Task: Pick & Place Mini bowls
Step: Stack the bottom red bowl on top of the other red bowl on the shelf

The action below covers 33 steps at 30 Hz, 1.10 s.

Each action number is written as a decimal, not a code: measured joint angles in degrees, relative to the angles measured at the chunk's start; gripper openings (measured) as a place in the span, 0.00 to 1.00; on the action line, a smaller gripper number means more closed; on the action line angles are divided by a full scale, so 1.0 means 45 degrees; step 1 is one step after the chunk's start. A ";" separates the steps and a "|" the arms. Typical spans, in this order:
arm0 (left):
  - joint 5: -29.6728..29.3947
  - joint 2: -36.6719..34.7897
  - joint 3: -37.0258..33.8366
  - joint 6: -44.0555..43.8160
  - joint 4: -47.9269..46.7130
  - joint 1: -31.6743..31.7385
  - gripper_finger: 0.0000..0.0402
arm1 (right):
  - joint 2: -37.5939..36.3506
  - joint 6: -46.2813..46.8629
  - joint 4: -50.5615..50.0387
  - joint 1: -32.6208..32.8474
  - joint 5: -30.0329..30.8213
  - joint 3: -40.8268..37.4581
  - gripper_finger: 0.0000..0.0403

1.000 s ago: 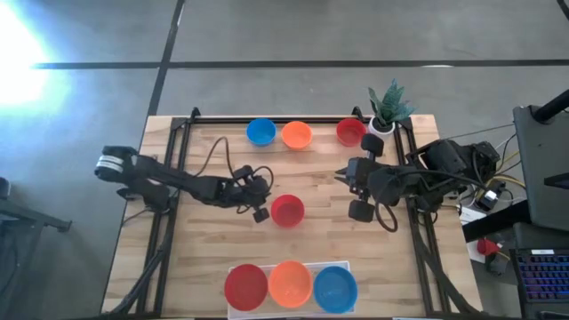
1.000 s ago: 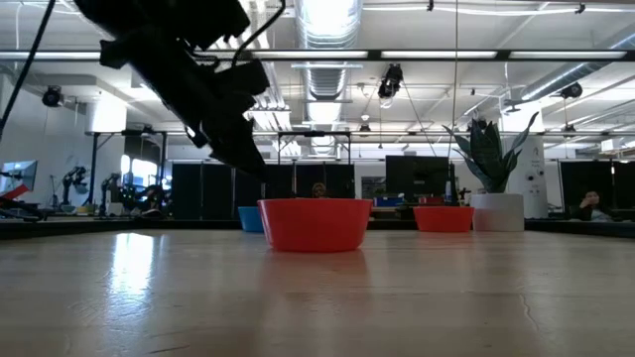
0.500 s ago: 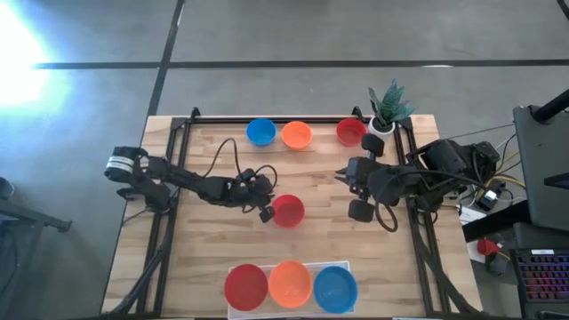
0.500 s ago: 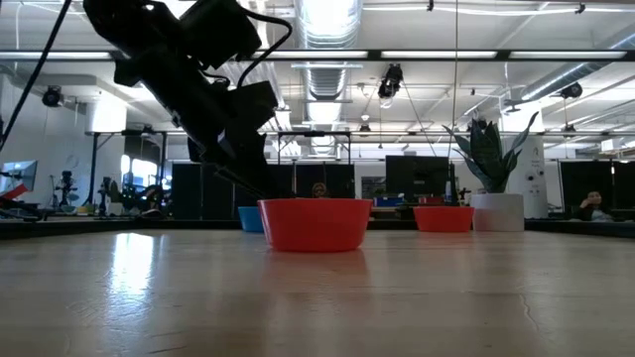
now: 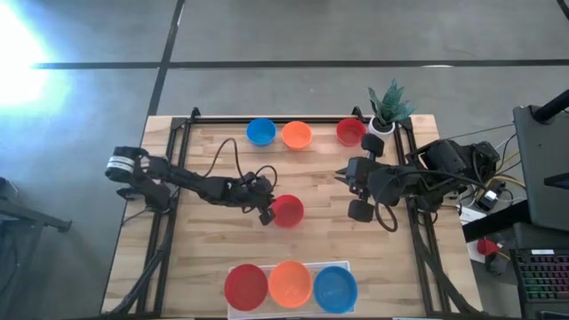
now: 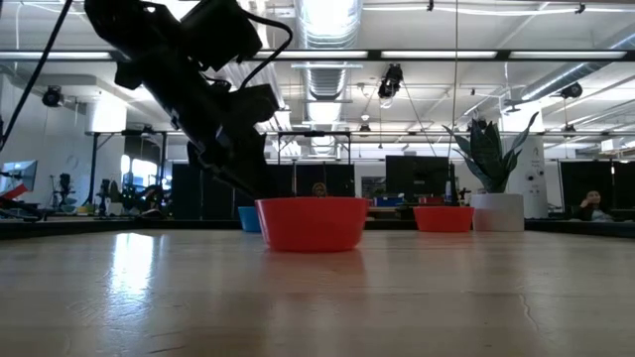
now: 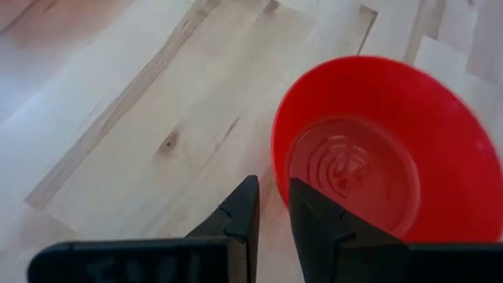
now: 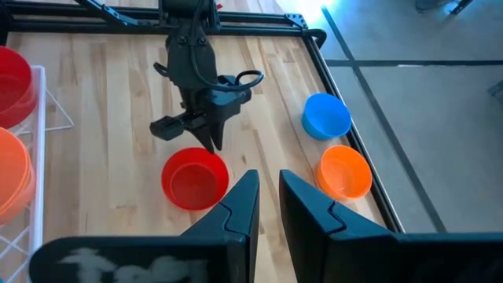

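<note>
The left end effector (image 5: 265, 212) is nosing at the nine o'clock rim of the red bowl (image 5: 287, 211) mid-worktop, fingers narrow, gripping nothing; next it needs to straddle the rim; the right end effector (image 5: 340, 176) is waiting narrow at three o'clock.

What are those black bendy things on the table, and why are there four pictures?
They are two robot arms with pinchers called grippers. One picture looks down from above, one looks across the wooden table, and two come from little cameras on the arms' wrists. The left gripper sits right beside a red bowl in the middle, its fingers nearly together, holding nothing. The right gripper waits at the side. A blue bowl, an orange bowl and another red bowl line the far edge near a little plant. Three more bowls sit in a white tray.
</note>
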 joint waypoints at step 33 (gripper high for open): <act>0.0046 0.0763 0.0051 -0.0160 0.0534 0.0314 0.01 | 0.0000 -0.0058 0.0000 0.0000 0.0005 0.0000 0.12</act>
